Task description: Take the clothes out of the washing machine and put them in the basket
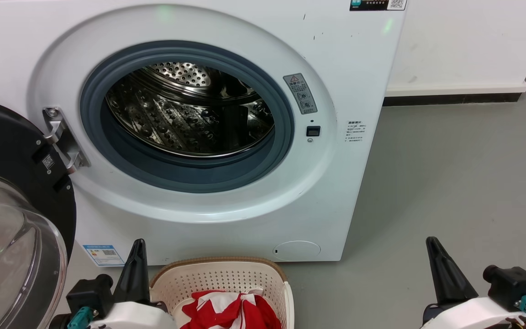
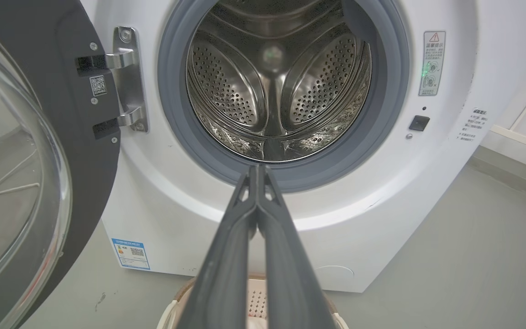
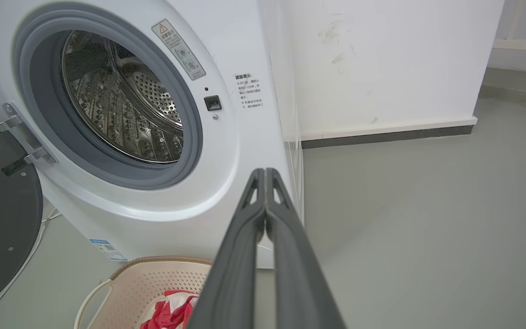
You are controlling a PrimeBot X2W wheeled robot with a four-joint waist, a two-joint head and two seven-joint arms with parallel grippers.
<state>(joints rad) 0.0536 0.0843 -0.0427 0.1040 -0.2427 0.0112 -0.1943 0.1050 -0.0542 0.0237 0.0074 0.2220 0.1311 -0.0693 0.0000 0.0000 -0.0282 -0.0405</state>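
Note:
The white washing machine [image 1: 336,68] stands in front of me, its black-rimmed glass door [image 1: 12,214] swung open to the left. Its steel drum [image 1: 190,109] shows bare metal, no fabric in it. The red and white clothes [image 1: 231,310] lie in the cream basket [image 1: 219,276] on the floor below the door opening. My left gripper [image 1: 139,244] is shut and empty, just left of the basket. My right gripper [image 1: 432,242] is shut and empty over the floor to the right. Each wrist view shows its own gripper [image 2: 258,168] [image 3: 265,171] with the fingers pressed together.
Grey floor [image 1: 450,183] stretches to the right of the machine, up to a white wall with a dark skirting [image 1: 454,98]. The open door juts out at the left, close to my left arm.

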